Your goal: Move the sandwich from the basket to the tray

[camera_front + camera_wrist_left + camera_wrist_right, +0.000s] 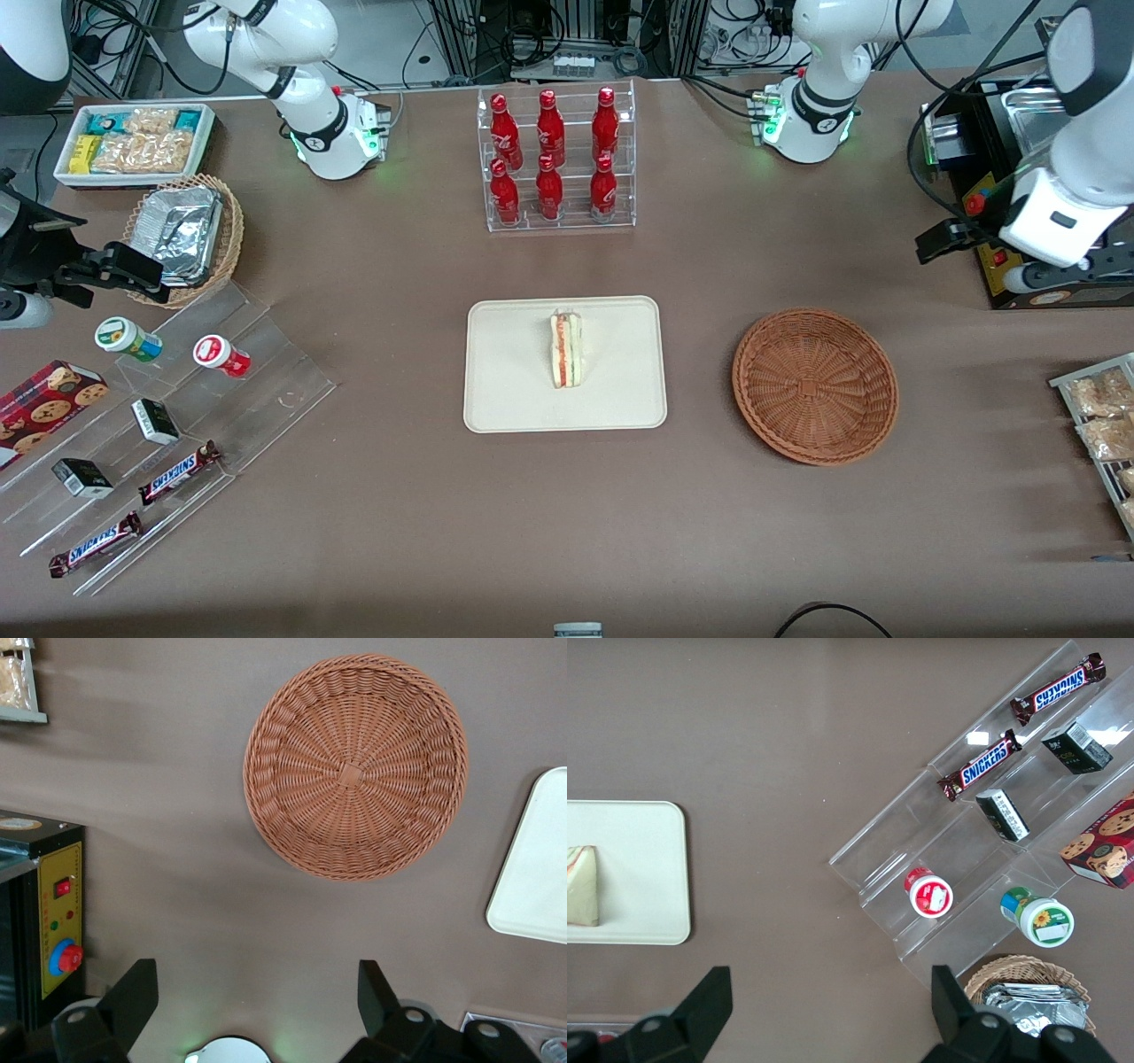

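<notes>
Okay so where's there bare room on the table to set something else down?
Bare tabletop lies between the tray and the basket, and nearer the camera than both. The basket is empty; the sandwich sits on the tray. It is crowded around the snack steps toward the parked arm's end. The gripper is open, raised near the control box.

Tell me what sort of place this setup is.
Likely a robot lab dressed as a snack shop: a rack of red bottles, stepped candy shelves, cables past the table. The sandwich lies on the tray; the gripper hangs open above the table, near the basket.
</notes>
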Robot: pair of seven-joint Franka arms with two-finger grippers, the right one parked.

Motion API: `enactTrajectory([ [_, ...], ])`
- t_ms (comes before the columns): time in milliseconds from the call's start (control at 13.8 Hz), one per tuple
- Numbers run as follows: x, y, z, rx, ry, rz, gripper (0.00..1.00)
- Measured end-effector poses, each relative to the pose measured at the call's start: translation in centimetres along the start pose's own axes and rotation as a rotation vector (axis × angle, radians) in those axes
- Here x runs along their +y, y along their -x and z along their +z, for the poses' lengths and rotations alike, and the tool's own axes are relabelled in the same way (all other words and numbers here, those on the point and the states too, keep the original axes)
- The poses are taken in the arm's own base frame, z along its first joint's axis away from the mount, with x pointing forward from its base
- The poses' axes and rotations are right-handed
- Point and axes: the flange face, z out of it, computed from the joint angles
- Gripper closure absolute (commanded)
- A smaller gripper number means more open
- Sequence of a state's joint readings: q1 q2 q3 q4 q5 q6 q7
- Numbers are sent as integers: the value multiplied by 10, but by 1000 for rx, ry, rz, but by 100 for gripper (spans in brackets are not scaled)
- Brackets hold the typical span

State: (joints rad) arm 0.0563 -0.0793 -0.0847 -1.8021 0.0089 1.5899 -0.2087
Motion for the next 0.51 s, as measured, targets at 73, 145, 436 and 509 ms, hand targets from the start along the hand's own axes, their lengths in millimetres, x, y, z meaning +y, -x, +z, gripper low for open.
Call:
enactTrajectory([
  [73, -6, -1, 0, -1, 6, 14, 1],
  [145, -8, -2, 0, -2, 8, 33, 1],
  [436, -6, -2, -5, 9, 11, 82, 1],
  [509, -4, -4, -10, 17, 12, 85, 1],
])
